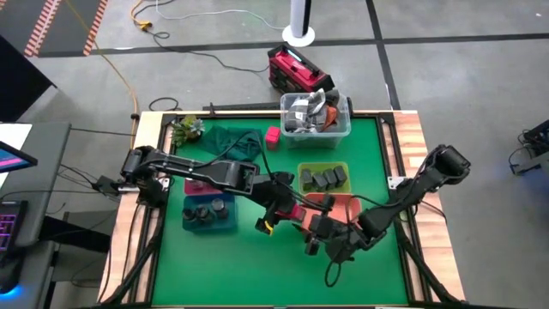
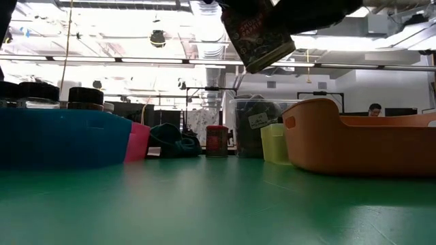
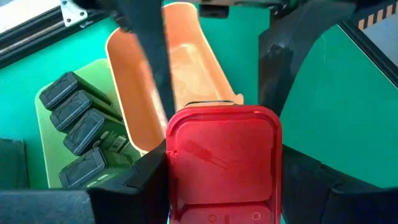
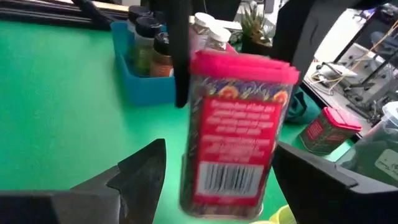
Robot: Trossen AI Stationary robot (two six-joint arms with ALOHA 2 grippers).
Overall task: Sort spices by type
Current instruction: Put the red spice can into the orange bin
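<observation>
My left gripper [image 1: 286,212] is shut on a pink-lidded spice tin [image 1: 298,212], held in the air just off the orange tray's [image 1: 339,204] left end. In the low view the tin [image 2: 259,34] hangs tilted, high above the table. My right gripper [image 4: 221,149] is open, level with the tin's [image 4: 233,137] lower body, one finger on either side and not visibly touching. Another pink tin [image 1: 273,135] stands on its base by the dark green cloth. Dark grey blocks [image 1: 323,178] fill the yellow-green tray. My left gripper pinches the tin between its two fingers at the lid end [image 3: 186,155], on two opposite sides. The fingers [image 4: 180,56] come from above, pointing down. The tin is lifted clear of the table and hangs below them, lid upward and slightly tilted.
A blue tray [image 1: 208,215] holds dark round jars, and a pink tray [image 1: 202,184] behind it holds white-topped jars. The clear tub [image 1: 315,116] sits at the far edge, with a small plant [image 1: 186,129] at the far left corner. Bare green mat [image 1: 257,266] lies toward the near edge.
</observation>
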